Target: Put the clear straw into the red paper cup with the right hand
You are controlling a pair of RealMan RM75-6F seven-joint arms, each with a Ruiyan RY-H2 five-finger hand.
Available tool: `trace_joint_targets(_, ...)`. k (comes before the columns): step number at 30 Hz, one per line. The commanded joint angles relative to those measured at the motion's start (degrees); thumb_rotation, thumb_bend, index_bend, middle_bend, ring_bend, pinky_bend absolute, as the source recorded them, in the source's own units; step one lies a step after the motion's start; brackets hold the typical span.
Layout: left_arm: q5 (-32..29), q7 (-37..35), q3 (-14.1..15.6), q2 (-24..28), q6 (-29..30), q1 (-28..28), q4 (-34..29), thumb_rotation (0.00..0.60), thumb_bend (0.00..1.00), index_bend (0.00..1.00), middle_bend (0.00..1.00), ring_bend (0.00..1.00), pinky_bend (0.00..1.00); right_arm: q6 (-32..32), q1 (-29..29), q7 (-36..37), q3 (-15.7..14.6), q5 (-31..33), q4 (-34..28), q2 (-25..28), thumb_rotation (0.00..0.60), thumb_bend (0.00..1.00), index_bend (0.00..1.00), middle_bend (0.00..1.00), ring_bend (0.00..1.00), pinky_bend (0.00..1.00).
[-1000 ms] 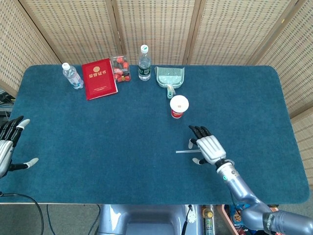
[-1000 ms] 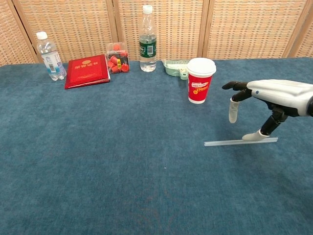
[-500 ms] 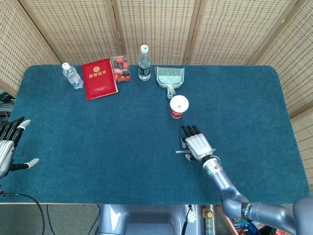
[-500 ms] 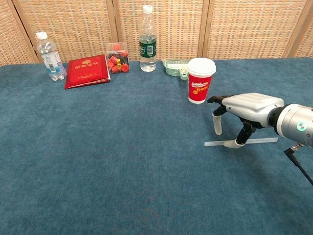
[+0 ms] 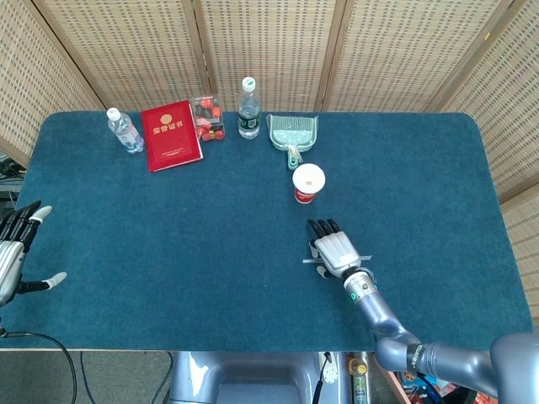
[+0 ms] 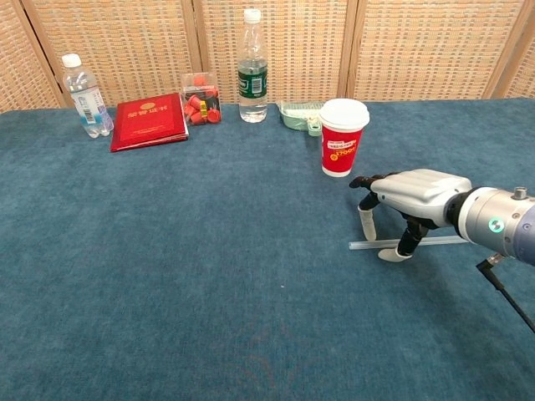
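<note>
- Right hand point(image 6: 415, 194) sits palm down low over the desk point(image 6: 167, 276), fingers apart and bent toward the cloth, gripping nothing.
- Clear straw point(image 6: 443, 241) lies flat on the desk right under that hand, running left-right; in the chest view one fingertip point(image 6: 393, 255) is down just in front of it and another comes down behind it. Can't tell if either touches it.
- In the head view the straw point(image 5: 310, 261) pokes out past the left side of the right hand point(image 5: 335, 250).
- Red paper cup point(image 6: 343, 137) stands upright with a white lid on, just behind and left of the right hand, apart from it.
- Left hand point(image 5: 13, 252) is at the far left desk edge, fingers spread, holding nothing.
- Back row, left to right: small water bottle point(image 5: 124, 130), red booklet point(image 5: 171, 135), clear box of red bits point(image 5: 207, 118), taller bottle with a green label point(image 5: 248, 109), green dustpan point(image 5: 292, 132).
- Wicker screen point(image 5: 269, 42) behind the desk.
</note>
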Motion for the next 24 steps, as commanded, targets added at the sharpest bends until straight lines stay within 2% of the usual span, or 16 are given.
trace_joint_targets(1,-0.02,0.01,0.03,0.07,0.09,0.09,0.0,0.6,0.0,0.0,0.0,0.0,0.0,0.26,0.17,-0.46,-0.29,0.11,0.67,-0.19,0.6,0.36,0.51,0.04,0.0,0.0)
trace_joint_targets(9,-0.14,-0.12,0.07,0.21,0.16,0.22,0.05,0.6,0.0,0.0,0.0,0.0,0.0,1.26,-0.24,-0.54,-1.02,0.48,1.69,-0.15,0.6,0.37,0.52,0.05,0.0,0.0)
trace_joint_targets(16,-0.14,-0.54,0.09,0.14,-0.09,0.13,0.14,0.6,0.0,0.0,0.0,0.0,0.0,1.78,-0.74,0.85,-1.83,-1.07,2.41,-0.19,0.6,0.41,0.61,0.07,0.0,0.0)
trace_joint_targets(24,-0.27,-0.98,0.19,0.17,0.07,0.4,0.45,0.6,0.0,0.0,0.0,0.0,0.0,2.31,-1.01,2.27,-2.42,-3.2,3.63,-0.88,0.6,0.43,0.65,0.1,0.0,0.0)
